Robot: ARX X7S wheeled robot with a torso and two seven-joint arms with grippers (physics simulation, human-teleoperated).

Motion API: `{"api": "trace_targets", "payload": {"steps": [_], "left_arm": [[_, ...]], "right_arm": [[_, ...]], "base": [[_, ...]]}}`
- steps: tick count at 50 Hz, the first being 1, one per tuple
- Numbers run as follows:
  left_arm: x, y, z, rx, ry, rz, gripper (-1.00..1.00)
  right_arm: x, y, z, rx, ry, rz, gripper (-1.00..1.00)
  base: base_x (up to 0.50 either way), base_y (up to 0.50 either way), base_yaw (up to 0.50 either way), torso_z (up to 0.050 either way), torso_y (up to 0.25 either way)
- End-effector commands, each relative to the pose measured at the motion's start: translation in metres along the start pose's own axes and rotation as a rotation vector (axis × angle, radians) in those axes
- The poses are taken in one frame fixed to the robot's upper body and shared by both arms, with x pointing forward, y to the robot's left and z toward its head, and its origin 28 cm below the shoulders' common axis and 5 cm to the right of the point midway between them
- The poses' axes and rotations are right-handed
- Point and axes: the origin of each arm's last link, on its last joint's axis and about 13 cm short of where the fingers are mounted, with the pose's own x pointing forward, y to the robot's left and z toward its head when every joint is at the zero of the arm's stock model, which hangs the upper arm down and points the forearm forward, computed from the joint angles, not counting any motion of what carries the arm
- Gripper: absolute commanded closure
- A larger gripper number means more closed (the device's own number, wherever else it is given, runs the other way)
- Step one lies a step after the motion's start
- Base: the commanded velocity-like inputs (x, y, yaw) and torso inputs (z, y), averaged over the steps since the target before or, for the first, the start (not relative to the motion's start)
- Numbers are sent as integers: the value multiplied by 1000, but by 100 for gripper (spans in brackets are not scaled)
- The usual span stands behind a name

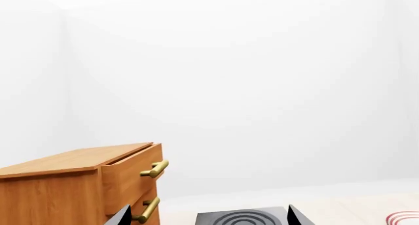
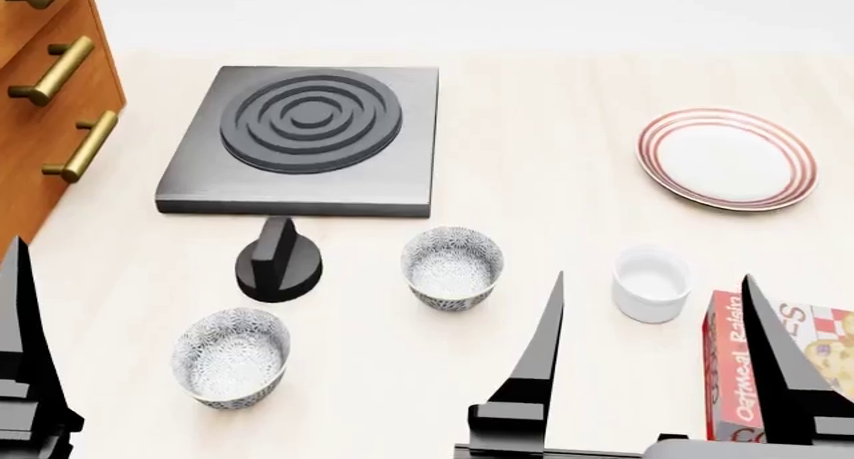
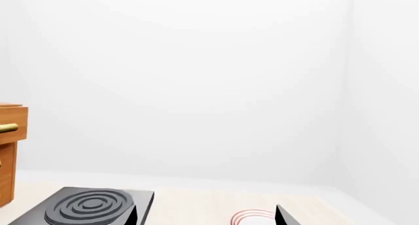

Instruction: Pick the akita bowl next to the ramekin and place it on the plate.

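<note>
In the head view, the akita bowl (image 2: 453, 267), speckled grey-black on white, stands upright on the table left of the plain white ramekin (image 2: 651, 284). A look-alike bowl (image 2: 231, 357) sits nearer me at the left. The red-ringed plate (image 2: 726, 159) lies far right, and its edge shows in both wrist views (image 3: 252, 216) (image 1: 403, 218). My right gripper (image 2: 653, 276) is open and empty, held above the table on the near side of the ramekin. My left gripper (image 1: 209, 215) is open and empty at the near left. Neither wrist view shows the bowls.
A black burner slab (image 2: 300, 139) lies behind the bowls, with a black knob (image 2: 278, 264) in front of it. A wooden drawer cabinet (image 2: 47, 89) with brass handles stands at the left. A red cereal box (image 2: 781, 374) lies near right, beside the ramekin.
</note>
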Motion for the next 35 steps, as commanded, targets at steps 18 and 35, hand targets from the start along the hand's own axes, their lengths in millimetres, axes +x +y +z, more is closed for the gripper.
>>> {"api": "trace_targets", "payload": {"steps": [18,35], "left_arm": [[0,0,-3,3,7,1,-100],[1,1,-1,4,-1,6,-100]], "right_arm": [[1,-1,0,7,-8,-11,-100],[0,-2,3,2,-10,-11,-100]], "base": [[111,0,0,0,0],[106,0,0,0,0]]}}
